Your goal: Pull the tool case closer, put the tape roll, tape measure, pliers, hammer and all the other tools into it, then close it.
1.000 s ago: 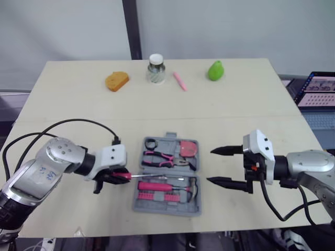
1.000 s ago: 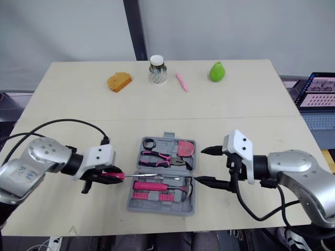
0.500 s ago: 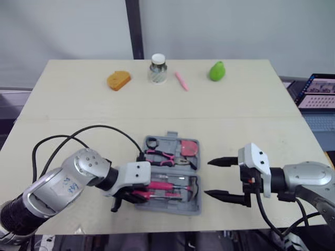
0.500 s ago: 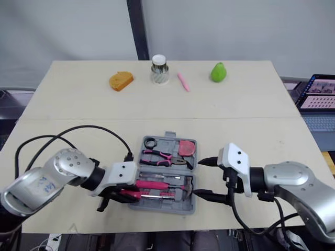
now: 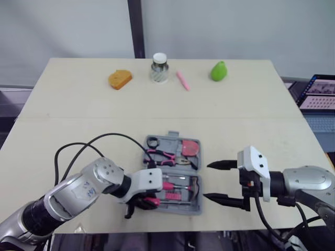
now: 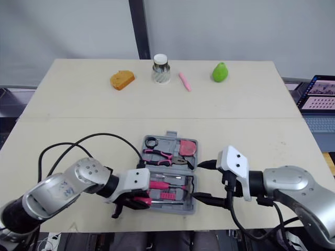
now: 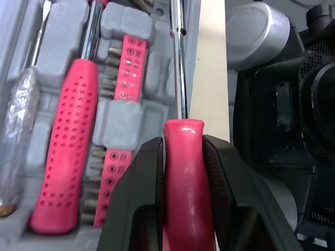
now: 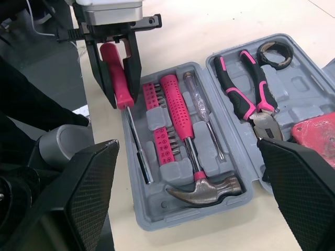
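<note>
Lower centre of the head view: open tool case [image 8: 172, 212] sits near the tabletop's [image 5: 235, 115] front edge, left end effector [image 7: 183, 146] clamped on the pink-handled screwdriver [image 8: 115, 78], shaft over the case's slot beside the bit strip [image 8: 159, 123], right end effector [image 5: 207, 181] spread wide and empty just right of the case.

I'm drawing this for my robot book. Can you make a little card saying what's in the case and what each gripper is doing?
Tool case: open, flat on the table
Inside it: hammer, pliers, tape roll, tape measure
Left gripper: shut on the pink screwdriver, its shaft along the case's nearest slot
Right gripper: open, beside the case, holding nothing
Back of table: jar, green fruit
</note>
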`<control>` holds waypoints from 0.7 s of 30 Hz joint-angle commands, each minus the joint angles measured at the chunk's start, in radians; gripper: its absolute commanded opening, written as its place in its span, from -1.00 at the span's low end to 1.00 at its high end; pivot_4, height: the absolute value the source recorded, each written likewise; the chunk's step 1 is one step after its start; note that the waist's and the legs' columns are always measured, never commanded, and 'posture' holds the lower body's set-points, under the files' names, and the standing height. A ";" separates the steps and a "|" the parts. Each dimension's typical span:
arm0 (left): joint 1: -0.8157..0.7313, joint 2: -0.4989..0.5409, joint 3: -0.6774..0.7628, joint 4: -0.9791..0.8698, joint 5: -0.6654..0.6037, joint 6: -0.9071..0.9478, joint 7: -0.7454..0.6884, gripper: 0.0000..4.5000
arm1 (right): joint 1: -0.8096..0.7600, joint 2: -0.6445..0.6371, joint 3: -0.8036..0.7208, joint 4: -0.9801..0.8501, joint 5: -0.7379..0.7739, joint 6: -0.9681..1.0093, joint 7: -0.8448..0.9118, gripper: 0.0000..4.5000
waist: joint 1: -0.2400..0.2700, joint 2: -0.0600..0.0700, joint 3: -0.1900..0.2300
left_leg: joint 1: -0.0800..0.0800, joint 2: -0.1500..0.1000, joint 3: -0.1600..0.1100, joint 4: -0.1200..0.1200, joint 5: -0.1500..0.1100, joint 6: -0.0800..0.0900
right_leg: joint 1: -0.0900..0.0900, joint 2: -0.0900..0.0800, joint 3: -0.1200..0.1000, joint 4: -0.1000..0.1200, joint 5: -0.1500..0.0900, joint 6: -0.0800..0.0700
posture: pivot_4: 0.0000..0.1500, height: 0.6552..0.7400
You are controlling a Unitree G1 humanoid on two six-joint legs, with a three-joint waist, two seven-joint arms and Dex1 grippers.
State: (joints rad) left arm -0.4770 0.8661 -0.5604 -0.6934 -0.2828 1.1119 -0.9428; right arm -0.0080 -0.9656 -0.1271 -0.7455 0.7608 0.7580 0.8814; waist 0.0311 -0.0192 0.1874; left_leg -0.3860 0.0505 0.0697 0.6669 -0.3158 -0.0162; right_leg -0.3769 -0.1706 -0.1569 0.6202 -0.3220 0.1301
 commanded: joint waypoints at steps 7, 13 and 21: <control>-0.062 -0.056 -0.068 -0.011 0.012 0.037 0.056 -0.72 | 0.009 -0.003 -0.036 -0.044 0.025 0.002 -0.014 1.00 | 0.006 0.000 0.000 | -0.001 0.000 -0.001 0.001 0.000 0.000 | 0.000 0.000 0.000 0.000 0.000 0.000 | 1.00 1.00; -0.092 -0.040 -0.111 -0.018 0.016 0.052 0.053 -0.72 | 0.041 -0.022 -0.054 -0.058 0.030 0.005 0.003 1.00 | 0.015 0.000 0.000 | -0.001 0.000 -0.001 0.001 0.000 0.000 | 0.000 0.000 0.000 0.000 0.000 0.000 | 1.00 1.00; -0.151 -0.066 -0.160 -0.028 0.015 0.123 0.097 -0.72 | 0.094 -0.075 -0.078 -0.060 0.007 -0.011 0.046 1.00 | 0.023 0.000 0.000 | -0.001 0.000 -0.001 0.002 0.000 0.000 | 0.000 0.000 0.000 0.000 0.000 0.000 | 1.00 1.00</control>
State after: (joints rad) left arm -0.6146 0.8056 -0.7190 -0.6913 -0.2670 1.2260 -0.8557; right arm 0.0793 -1.0240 -0.1706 -0.7783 0.7672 0.7633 0.9046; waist 0.0540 -0.0192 0.1874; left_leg -0.3872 0.0501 0.0686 0.6689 -0.3158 -0.0162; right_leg -0.3766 -0.1703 -0.1566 0.6206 -0.3220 0.1302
